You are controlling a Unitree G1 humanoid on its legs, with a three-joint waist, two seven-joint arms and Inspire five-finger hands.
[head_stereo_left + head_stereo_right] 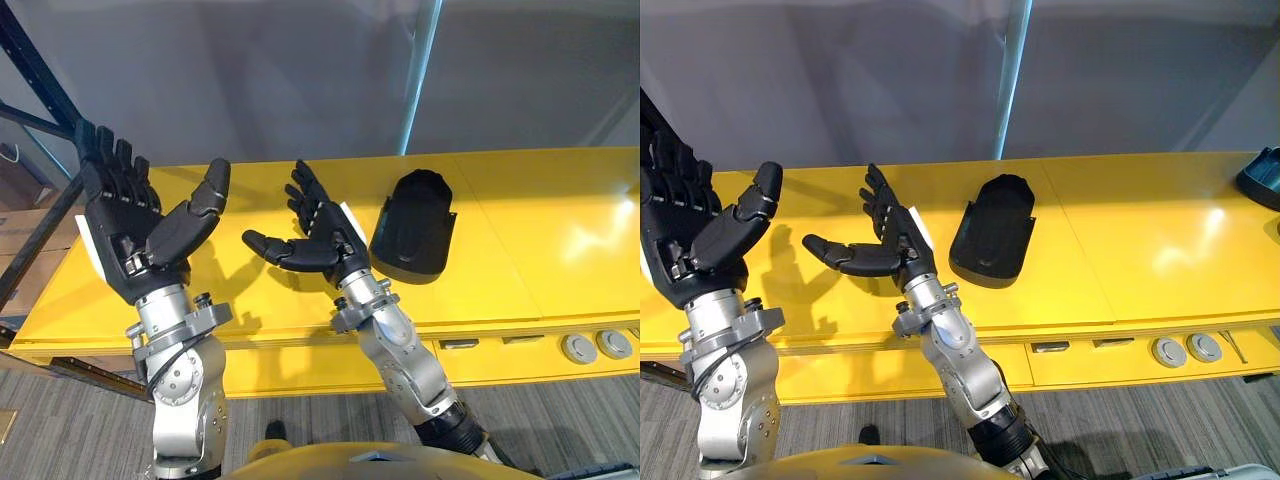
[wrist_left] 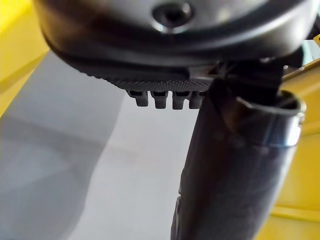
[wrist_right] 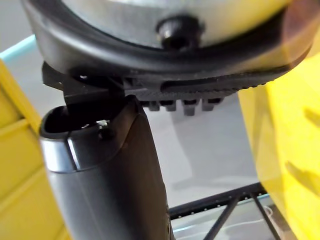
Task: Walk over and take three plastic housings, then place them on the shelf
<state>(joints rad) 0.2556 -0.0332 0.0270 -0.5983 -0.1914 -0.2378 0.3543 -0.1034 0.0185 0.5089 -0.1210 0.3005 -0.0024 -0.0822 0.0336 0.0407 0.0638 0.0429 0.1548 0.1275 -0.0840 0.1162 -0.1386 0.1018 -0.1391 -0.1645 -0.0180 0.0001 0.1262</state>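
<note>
One black plastic housing (image 1: 416, 226) lies flat on the yellow table (image 1: 560, 240), just right of my right hand. My right hand (image 1: 320, 238) hovers over the table with fingers straight and thumb spread to the left, holding nothing. My left hand (image 1: 130, 225) is raised at the left, palm turned inward, fingers straight up and thumb out, also empty. The housing (image 1: 992, 232) sits a short gap from the right hand's (image 1: 890, 245) fingers. In the wrist views the left thumb (image 2: 230, 165) and the right thumb (image 3: 115, 175) stand out with nothing held.
A grey wall rises behind the table, with a pale blue vertical strip (image 1: 420, 70). A dark blue rack frame (image 1: 40, 90) stands at the far left. A teal object (image 1: 1262, 175) sits at the table's far right edge. Round fittings (image 1: 596, 346) mark the table's front face.
</note>
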